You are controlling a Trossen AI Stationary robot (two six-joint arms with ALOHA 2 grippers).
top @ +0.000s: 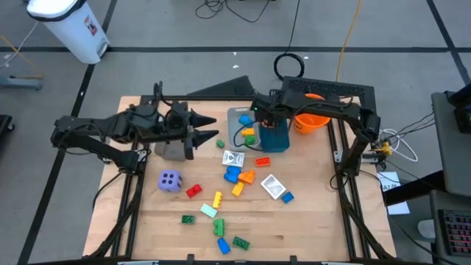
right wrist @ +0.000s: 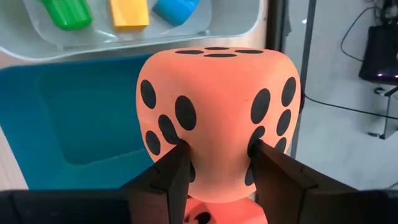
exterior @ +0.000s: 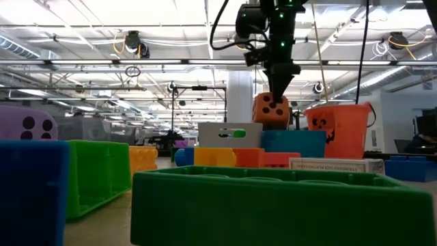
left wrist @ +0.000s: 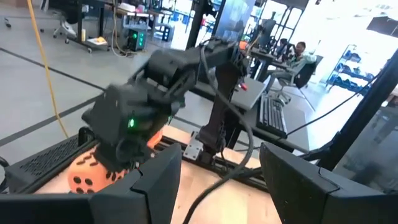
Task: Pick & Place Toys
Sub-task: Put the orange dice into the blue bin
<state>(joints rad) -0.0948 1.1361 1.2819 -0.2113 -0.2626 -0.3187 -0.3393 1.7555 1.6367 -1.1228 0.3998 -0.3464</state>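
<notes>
Wooden table (top: 309, 221): pale boards carrying the bins, the bucket and scattered toys.
Teal bin (right wrist: 81, 124): sits near the table's far edge, directly under the right gripper; a grey bin (top: 237, 118) touches its left side and holds green, yellow and blue bricks (right wrist: 127, 12).
Orange bucket (top: 313, 121): just right of the teal bin.
Right gripper (right wrist: 217, 163): fingers clamped on the orange black-dotted die (right wrist: 217, 118), holding it in the air above the teal bin; the low view shows the die clear of the bin's rim.
Left gripper (top: 213, 132): raised at the table's left, pointing toward the bins, fingers apart with nothing between them.
Purple die (top: 170, 181): on the table, left of centre.
Loose bricks (top: 235, 175): spread across the middle and near side, with two white packets (top: 272, 185) among them.
</notes>
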